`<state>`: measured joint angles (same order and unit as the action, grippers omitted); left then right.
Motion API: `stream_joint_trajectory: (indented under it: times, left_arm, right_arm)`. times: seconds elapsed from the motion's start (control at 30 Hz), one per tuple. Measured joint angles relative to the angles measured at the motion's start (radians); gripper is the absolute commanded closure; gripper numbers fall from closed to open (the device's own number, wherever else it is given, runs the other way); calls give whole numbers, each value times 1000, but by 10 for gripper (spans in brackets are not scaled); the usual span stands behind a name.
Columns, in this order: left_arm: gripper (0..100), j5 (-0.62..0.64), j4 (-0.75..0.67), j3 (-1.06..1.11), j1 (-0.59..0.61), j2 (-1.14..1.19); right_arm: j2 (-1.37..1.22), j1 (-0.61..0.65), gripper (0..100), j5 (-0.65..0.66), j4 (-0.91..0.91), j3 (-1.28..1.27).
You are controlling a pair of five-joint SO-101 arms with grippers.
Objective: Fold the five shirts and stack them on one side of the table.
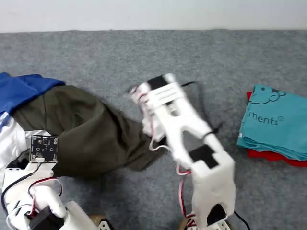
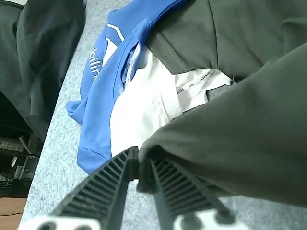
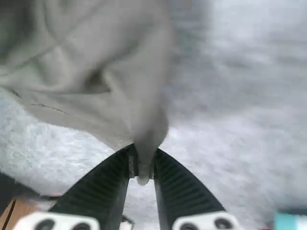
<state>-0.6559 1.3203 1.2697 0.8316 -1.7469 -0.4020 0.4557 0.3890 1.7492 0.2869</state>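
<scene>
high view: the olive shirt (image 1: pixel 91 129) lies spread on the grey worktop (image 1: pixel 96 52), overlapping a blue shirt (image 1: pixel 21 88); well apart, a folded teal shirt (image 1: pixel 273 122) sits on a red shirt (image 1: pixel 271 155). the left gripper (image 2: pixel 140 167) is clamped on the olive shirt's edge, and the right gripper (image 3: pixel 142 165) pinches another fold of it.

Olive shirt (image 1: pixel 91 129), centre-left: plain dark olive-green. Blue shirt (image 1: pixel 21 88), far left: royal blue, with white lettering in the left wrist view. White shirt (image 1: pixel 8 139), near left: plain white. Right side: teal shirt (image 1: pixel 273 120) with darker teal print, and a plain red shirt (image 1: pixel 273 155). Table (image 1: pixel 96 52): mottled grey. Left arm (image 1: pixel 38 201) and right arm (image 1: pixel 192 143): white with black patches and red, white and black wires. Left gripper (image 2: pixel 139 160) and right gripper (image 3: pixel 142 165): black ribbed fingers, white bases.
</scene>
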Motion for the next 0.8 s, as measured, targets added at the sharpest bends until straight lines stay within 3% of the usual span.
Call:
stream_joint_trajectory:
  times: [0.17, 0.43, 0.6, 0.8]
  left_arm:
    - [793, 57, 0, -75, 0, -5]
    - [790, 106, -6, -81, -18, -5]
    - [790, 109, 14, -152, -120, -5]
    - [803, 109, 126, -207, -288, -5]
  right_arm:
    - [192, -176, 989, 63, 0, 9]
    - [311, -382, 988, 92, 0, 49]
    - [313, -471, 988, 92, -26, 78]
    - [313, -485, 988, 94, -54, 78]
